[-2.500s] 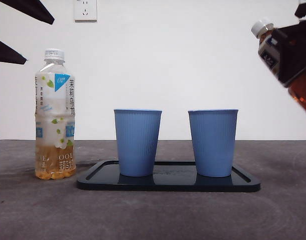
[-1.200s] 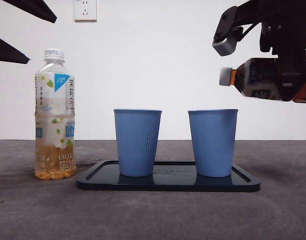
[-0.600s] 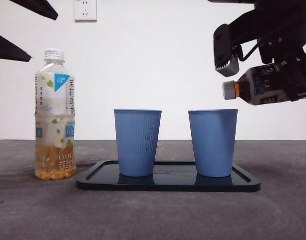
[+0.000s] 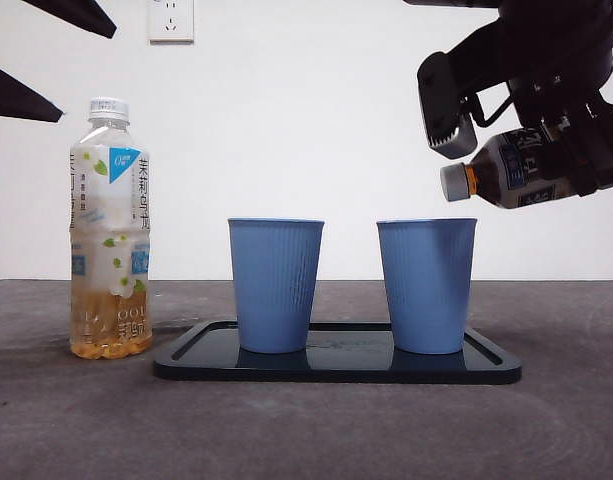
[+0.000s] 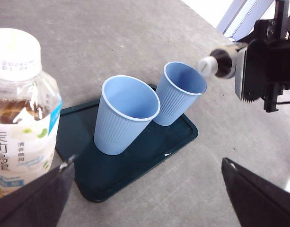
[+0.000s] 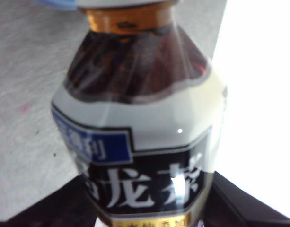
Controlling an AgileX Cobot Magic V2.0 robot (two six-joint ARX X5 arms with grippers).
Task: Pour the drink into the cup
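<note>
Bottle [image 4: 521,170] lies near-horizontal — cap toward right cup [image 4: 427,285]; right claw [image 4: 571,150] clamped on it.

A bare robot test bench in a lab, not a home. A plain white wall [image 4: 316,130] with one socket [image 4: 171,19] backs a grey table [image 4: 306,430], and metal frame bars [image 5: 237,16] stand beyond its edge.

2 matt ribbed blue cups [image 4: 276,285] on a glossy dark tray [image 4: 336,366]; clear plastic bottle [image 4: 109,230]
</note>
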